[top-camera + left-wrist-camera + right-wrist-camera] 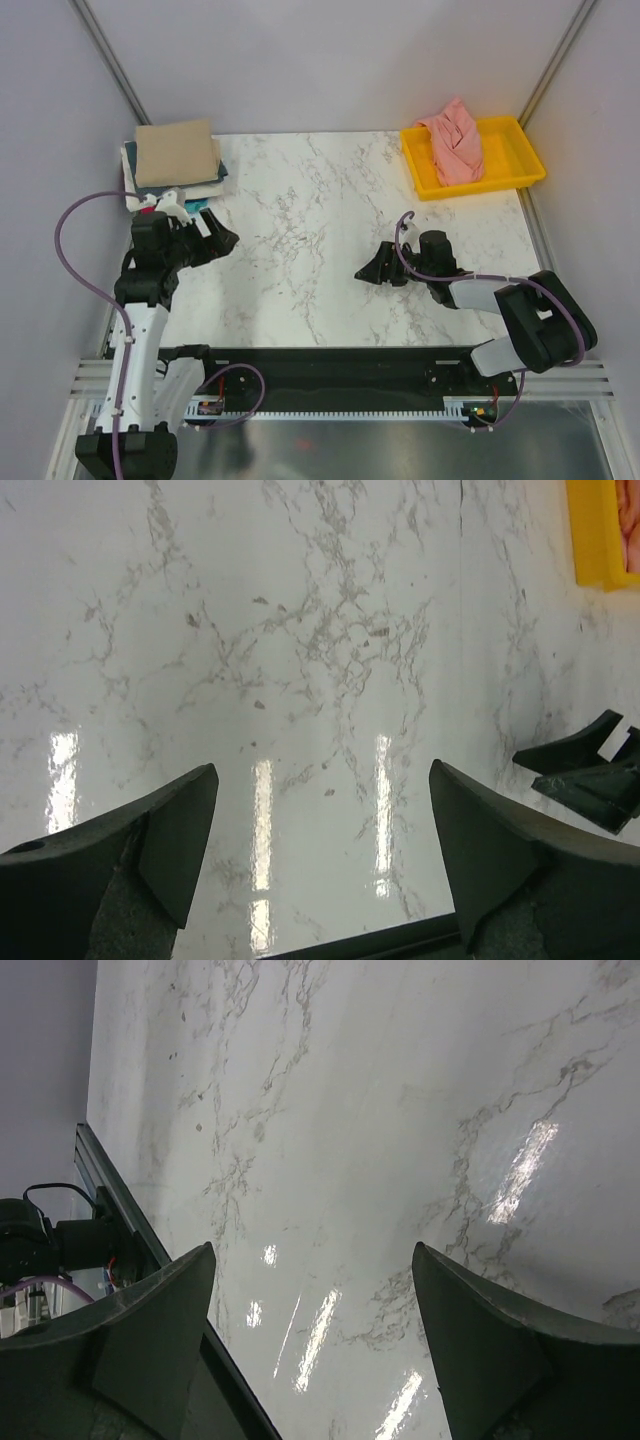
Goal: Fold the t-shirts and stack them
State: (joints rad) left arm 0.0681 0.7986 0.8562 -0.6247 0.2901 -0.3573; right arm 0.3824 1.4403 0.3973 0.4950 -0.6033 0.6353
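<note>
Nearly done, with tan shirt (175,152) folded on top of the stack (218,172) far left of the tray (515,155), pink shirt (455,140) crumpled in the tray, not yet folded, left gripper (320,810) and right gripper (310,1290) spread wide, empty.

Stack (178,160) far-left; shirt (456,140) in tray (512,150) far-right

White marble-patterned worktop (320,260), grey-veined and glossy with streaks of reflected light, stands enclosed by plain pale grey walls (330,60) with slanting metal corner posts (108,60), aluminium rails (595,380) along its near edge.
</note>
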